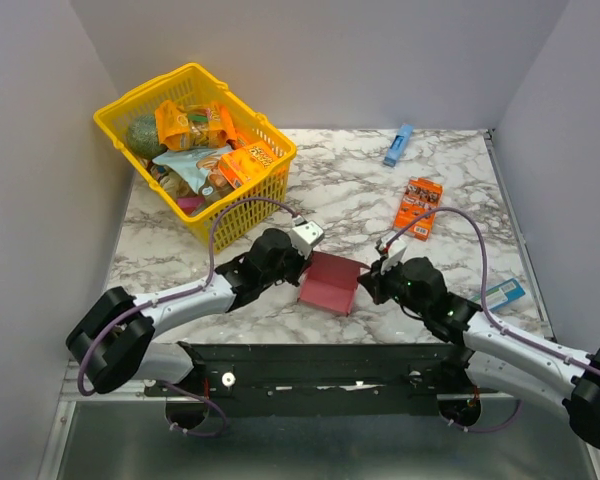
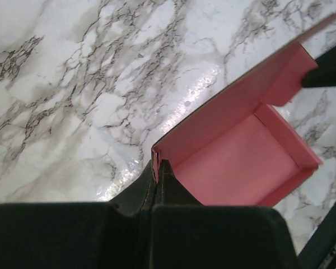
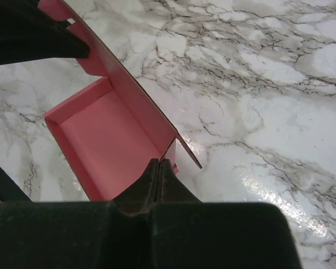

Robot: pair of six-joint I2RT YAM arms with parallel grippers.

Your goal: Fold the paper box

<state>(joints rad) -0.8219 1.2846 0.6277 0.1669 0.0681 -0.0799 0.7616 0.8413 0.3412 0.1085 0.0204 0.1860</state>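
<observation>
**Overhead and wrist views, paper box in mid-fold.** The pink paper box [image 1: 330,283] was set on the marble table [image 1: 450,180] just off the near right corner of the yellow basket [image 1: 245,205], on the side facing the arm bases. It was partly erected. A flat floor was enclosed by low walls, and one longer wall was raised along the side towards the basket, with its upper edge standing above the others.

The left arm [image 1: 195,295] was extended from below the basket to the end of the box nearer the basket. In the left wrist view the left jaws were seen closed on the corner edge of the tall wall of the box [image 2: 235,162], with the thin card pinched between the tips.

The right arm [image 1: 500,335] was brought to the end of the box farther from the basket. In the right wrist view the right jaws were seen closed at the opposite corner of the same wall [image 3: 109,140], where a small end flap was met.

The box was thus held at both ends, with its floor resting on the table.

The basket was filled with packaged snacks. An orange printed box [image 1: 418,208] was laid to the right of the basket, well apart from it. A slim blue box [image 1: 398,145] was placed behind the orange one, level with the basket's rear. A teal packet [image 1: 504,292] was left farthest from the basket, at the right edge of the table.
</observation>
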